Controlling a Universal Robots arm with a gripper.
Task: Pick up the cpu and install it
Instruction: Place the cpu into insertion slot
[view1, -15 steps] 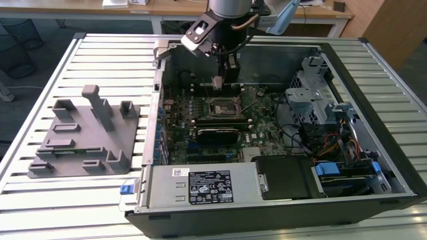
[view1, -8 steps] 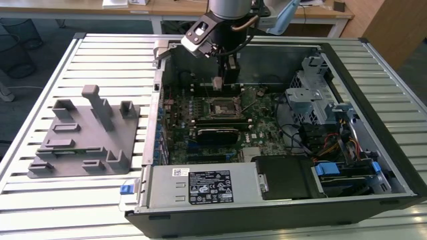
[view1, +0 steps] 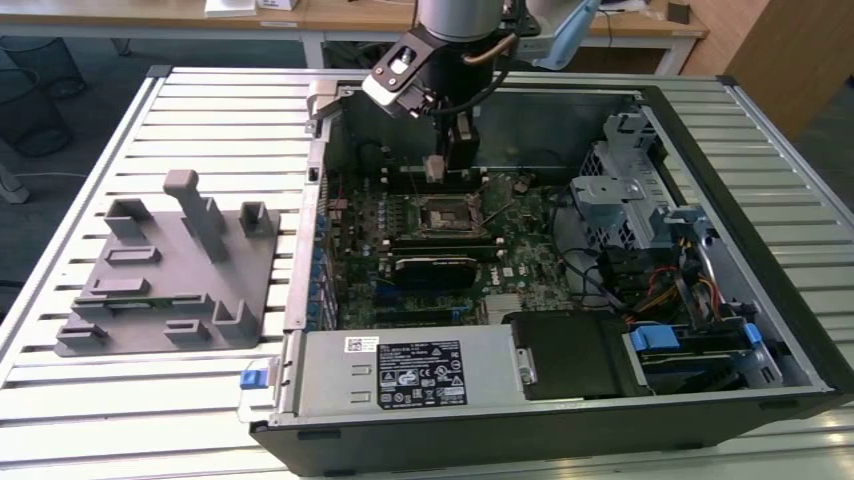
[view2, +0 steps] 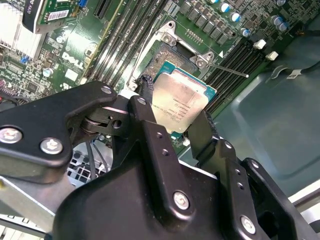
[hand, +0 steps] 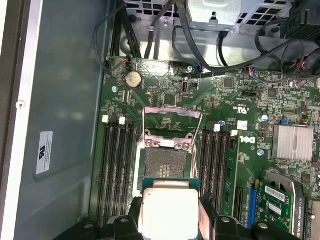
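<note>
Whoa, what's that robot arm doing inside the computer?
The robot arm's gripper is holding the cpu, a small silvery square chip, pinched by its edges between two black fingers. It hangs over the open socket on the green motherboard inside the opened computer case. The socket looks empty, so the chip is not in yet. A grey fixture tray sits beside the case, at the exterior view's left.

A pale slatted metal surface (view1: 134, 410) stands on a dark blue-grey floor (view1: 40, 215); wooden desks (view1: 334, 15) line the back.
</note>
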